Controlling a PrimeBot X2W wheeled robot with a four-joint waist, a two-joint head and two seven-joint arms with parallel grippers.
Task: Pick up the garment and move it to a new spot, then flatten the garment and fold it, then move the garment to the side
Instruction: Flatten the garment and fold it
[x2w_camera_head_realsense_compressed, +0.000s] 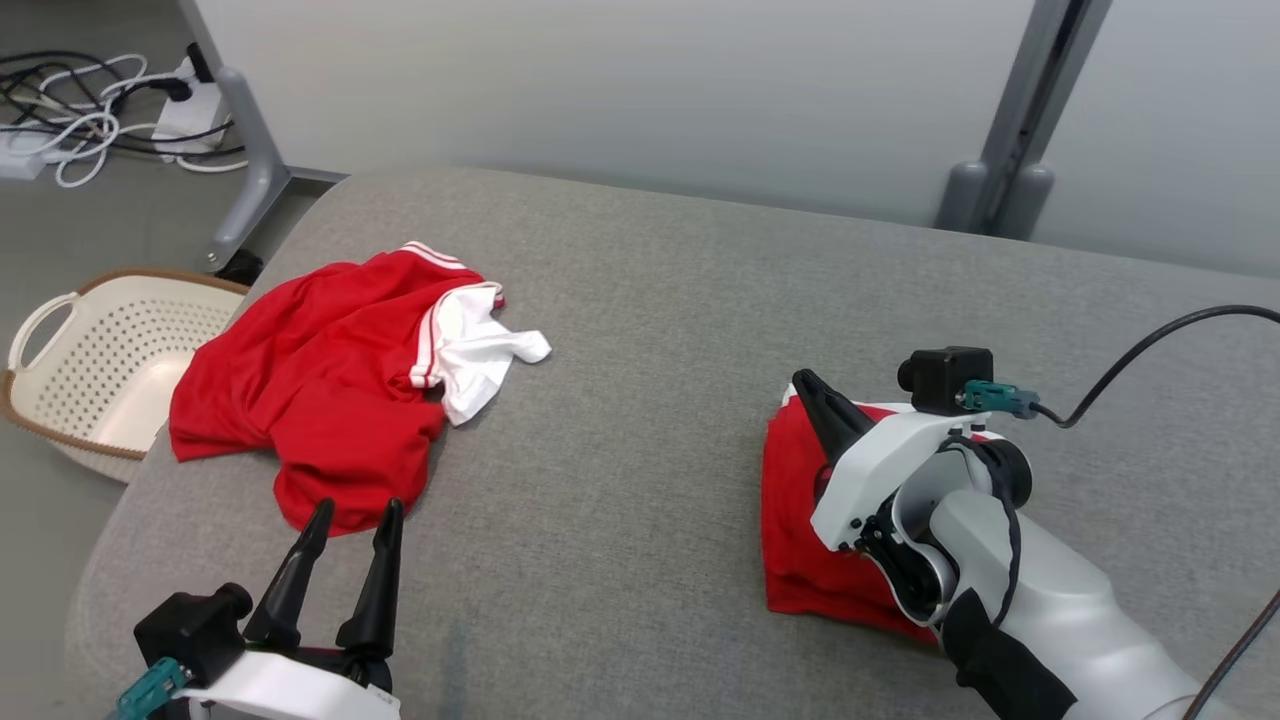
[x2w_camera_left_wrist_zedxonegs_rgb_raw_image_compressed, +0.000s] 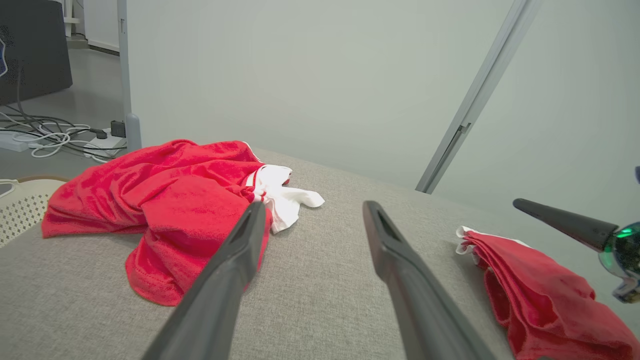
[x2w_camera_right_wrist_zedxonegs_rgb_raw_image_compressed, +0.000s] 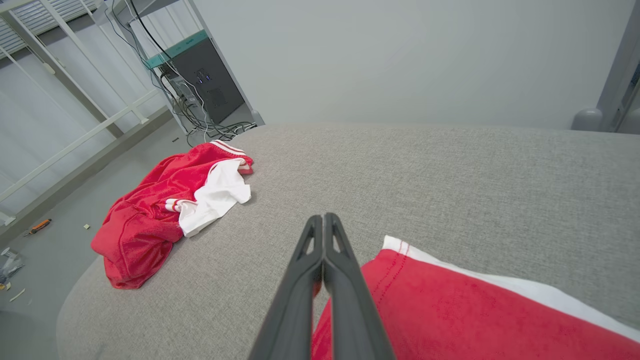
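A crumpled red garment with white trim (x2w_camera_head_realsense_compressed: 320, 400) (x2w_camera_left_wrist_zedxonegs_rgb_raw_image_compressed: 175, 210) (x2w_camera_right_wrist_zedxonegs_rgb_raw_image_compressed: 160, 215) lies at the left of the grey padded surface (x2w_camera_head_realsense_compressed: 660, 290). My left gripper (x2w_camera_head_realsense_compressed: 357, 508) (x2w_camera_left_wrist_zedxonegs_rgb_raw_image_compressed: 314, 205) stands open just short of its near edge, holding nothing. At the right lies a second red garment (x2w_camera_head_realsense_compressed: 795, 520) (x2w_camera_left_wrist_zedxonegs_rgb_raw_image_compressed: 540, 295) (x2w_camera_right_wrist_zedxonegs_rgb_raw_image_compressed: 450, 315), folded flat, a white edge showing. My right gripper (x2w_camera_head_realsense_compressed: 803, 382) (x2w_camera_right_wrist_zedxonegs_rgb_raw_image_compressed: 324, 216) is shut, its fingers pressed together over this folded piece's far left corner. I cannot see any cloth pinched between them. Its dark finger (x2w_camera_left_wrist_zedxonegs_rgb_raw_image_compressed: 555, 222) also pokes in from the right.
A cream perforated basket (x2w_camera_head_realsense_compressed: 60, 300) (x2w_camera_left_wrist_zedxonegs_rgb_raw_image_compressed: 20, 210) sits on the floor off the left edge. Cables and a power strip (x2w_camera_head_realsense_compressed: 90, 120) lie on the floor behind it. Grey frame posts (x2w_camera_head_realsense_compressed: 1010, 130) stand behind the surface. Bare grey padding lies between the two garments.
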